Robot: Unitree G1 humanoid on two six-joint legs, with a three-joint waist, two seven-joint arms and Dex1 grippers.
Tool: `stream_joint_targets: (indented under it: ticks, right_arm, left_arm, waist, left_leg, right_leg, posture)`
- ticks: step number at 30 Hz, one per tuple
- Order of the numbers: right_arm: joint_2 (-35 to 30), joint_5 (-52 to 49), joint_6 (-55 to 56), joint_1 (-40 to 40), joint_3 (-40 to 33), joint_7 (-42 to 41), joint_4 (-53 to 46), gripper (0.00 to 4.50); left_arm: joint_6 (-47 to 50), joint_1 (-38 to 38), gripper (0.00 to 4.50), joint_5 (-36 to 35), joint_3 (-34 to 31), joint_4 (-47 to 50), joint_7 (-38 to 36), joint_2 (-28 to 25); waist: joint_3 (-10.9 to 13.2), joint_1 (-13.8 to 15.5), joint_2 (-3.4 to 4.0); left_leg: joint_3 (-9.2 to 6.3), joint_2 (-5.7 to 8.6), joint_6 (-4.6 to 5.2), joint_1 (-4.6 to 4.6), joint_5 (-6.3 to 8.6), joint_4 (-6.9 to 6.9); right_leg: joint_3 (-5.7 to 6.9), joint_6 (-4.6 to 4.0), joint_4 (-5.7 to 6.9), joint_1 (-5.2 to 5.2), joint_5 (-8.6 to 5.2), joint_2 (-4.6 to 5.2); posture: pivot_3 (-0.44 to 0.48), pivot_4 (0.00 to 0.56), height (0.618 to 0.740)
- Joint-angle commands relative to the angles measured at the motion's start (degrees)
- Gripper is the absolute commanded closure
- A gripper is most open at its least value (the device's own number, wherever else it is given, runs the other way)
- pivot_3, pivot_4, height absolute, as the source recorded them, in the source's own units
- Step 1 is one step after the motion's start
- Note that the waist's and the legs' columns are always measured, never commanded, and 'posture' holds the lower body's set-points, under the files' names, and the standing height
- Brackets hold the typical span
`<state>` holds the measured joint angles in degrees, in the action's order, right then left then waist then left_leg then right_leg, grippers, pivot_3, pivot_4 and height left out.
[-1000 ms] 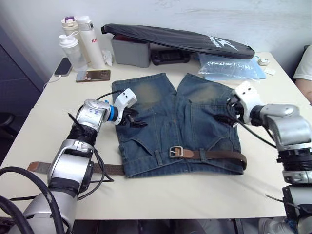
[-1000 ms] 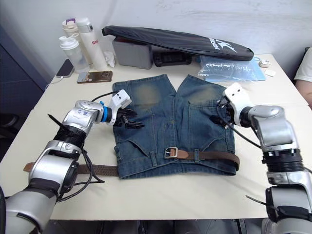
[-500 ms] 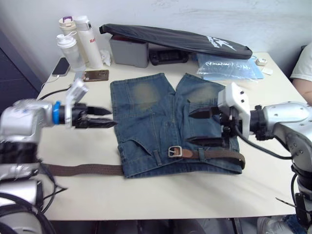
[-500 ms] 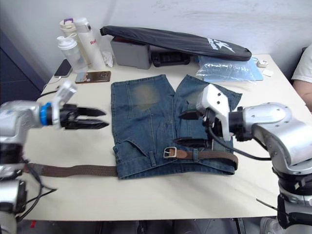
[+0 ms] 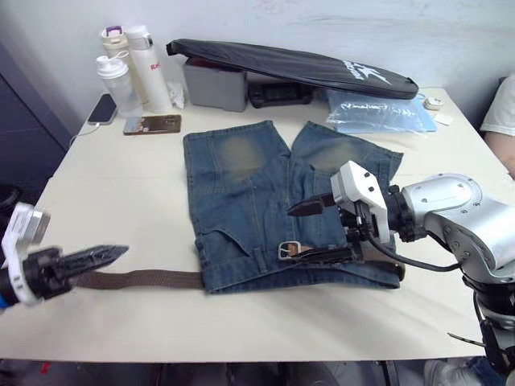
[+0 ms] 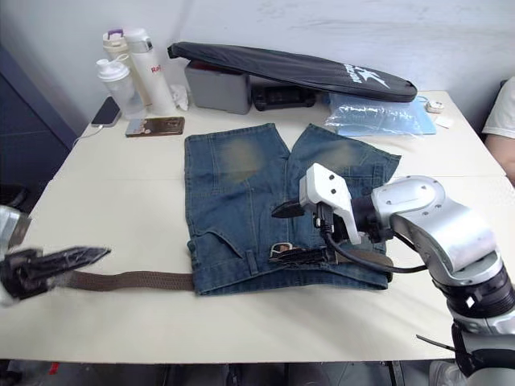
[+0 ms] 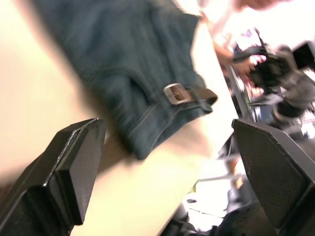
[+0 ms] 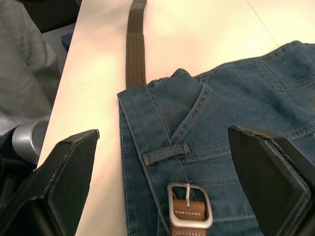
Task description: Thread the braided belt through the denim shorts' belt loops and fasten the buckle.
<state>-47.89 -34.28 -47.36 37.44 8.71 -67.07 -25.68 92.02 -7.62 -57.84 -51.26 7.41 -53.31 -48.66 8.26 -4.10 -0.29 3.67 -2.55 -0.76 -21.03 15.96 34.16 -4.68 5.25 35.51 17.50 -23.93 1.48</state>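
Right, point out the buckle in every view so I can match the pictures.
Left eye view: the buckle lies on the shorts' waistband, beside the right gripper.
Right eye view: the same spot on the waistband, partly behind the gripper's lower finger.
Left wrist view: on the waistband, between that gripper's two fingers.
Right wrist view: at the bottom centre, tan strap through it.
Shared landmark: the belt loop just beside the buckle.

Office/lab-type room: plain white wall [image 5: 338, 28], cream work table [image 5: 121, 169] w/ drink bottles [image 5: 133, 68], smartphones [image 5: 151, 124], grey box [image 5: 215, 84], black padded bag [image 5: 298, 64].
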Motion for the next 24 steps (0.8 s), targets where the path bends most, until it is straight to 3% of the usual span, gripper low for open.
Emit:
stream_joint_targets:
  ticks: [1, 3, 5, 8, 15, 19, 24]
  right_arm:
    - [0.42, 0.50, 1.89, 1.30, 0.33, -0.74, 0.94, 0.05]
    - [1.21, 1.26, 2.43, 1.50, 1.16, -0.44, 2.10, 0.05]
    - [1.61, 2.03, 2.89, 1.62, 1.66, -0.17, 2.89, 0.05]
    - [1.85, 2.94, 3.46, 1.71, 1.88, 0.52, 3.63, 0.05]
    - [1.42, 3.36, 3.09, 1.63, 0.82, 1.75, 3.47, 0.05]
    - [1.25, 3.43, 3.07, 1.30, 0.58, 2.18, 3.28, 0.05]
    - [1.10, 3.99, 3.43, 1.21, 0.56, 2.70, 3.30, 0.05]
  left_arm:
    - [0.48, -6.92, 0.00, -17.38, -4.12, -2.02, 12.09, 1.93]
    - [0.48, -11.87, 0.00, -27.97, -4.18, -5.33, 20.22, 5.26]
    - [-6.34, -16.89, 0.00, -41.59, -0.67, -7.56, 32.74, 6.94]
    - [-18.09, -20.22, 0.00, -53.59, 5.64, -8.12, 50.00, 10.07]
    - [-27.84, -14.94, 0.00, -55.16, 9.03, -4.54, 64.90, 20.24]
    - [-34.49, -10.37, 0.00, -55.16, 5.96, -3.19, 73.88, 26.90]
    - [-36.71, -5.99, 0.00, -55.16, 3.31, -4.17, 80.44, 30.57]
  waist:
    - [0.04, -0.29, -0.27]
    - [-0.04, -0.49, -0.28]
    - [-0.03, -0.51, -0.23]
    - [0.00, 0.18, -0.28]
    - [-0.14, 1.45, 0.07]
    - [-0.14, 1.63, 0.34]
    - [-0.15, 1.77, 0.35]
  left_leg:
    - [-0.09, -0.01, 0.00, -0.01, 0.00, -0.01]
    - [-0.22, -0.05, -0.04, -0.02, -0.02, -0.02]
    - [-0.27, 0.05, -0.11, 0.22, 0.05, -0.04]
    - [-0.40, 0.05, -0.13, 0.37, 0.04, -0.15]
    - [-0.45, 0.13, -0.19, 0.32, -0.02, -0.15]
    - [-0.49, 0.14, -0.18, 0.44, -0.03, -0.14]
    - [-0.52, 0.13, -0.15, 0.47, -0.06, -0.13]
  right_leg:
    - [0.07, 0.00, -0.02, -0.02, 0.00, 0.01]
    - [0.20, 0.00, -0.08, -0.02, 0.00, 0.12]
    - [0.46, 0.04, -0.24, -0.04, 0.02, 0.82]
    - [1.31, 0.03, -0.38, -0.13, 0.02, 1.23]
    - [1.53, -0.14, -0.68, -0.24, 0.04, 1.34]
    - [1.62, -0.15, -1.19, -0.87, 0.04, 1.34]
    - [1.68, -0.14, -1.33, -1.04, 0.04, 1.29]
  posture:
    - [0.000, 0.150, 0.740]
    - [0.000, 0.150, 0.740]
    - [0.000, 0.150, 0.740]
    - [0.000, 0.150, 0.740]
    - [0.000, 0.150, 0.740]
    - [0.000, 0.150, 0.740]
    - [0.000, 0.150, 0.740]
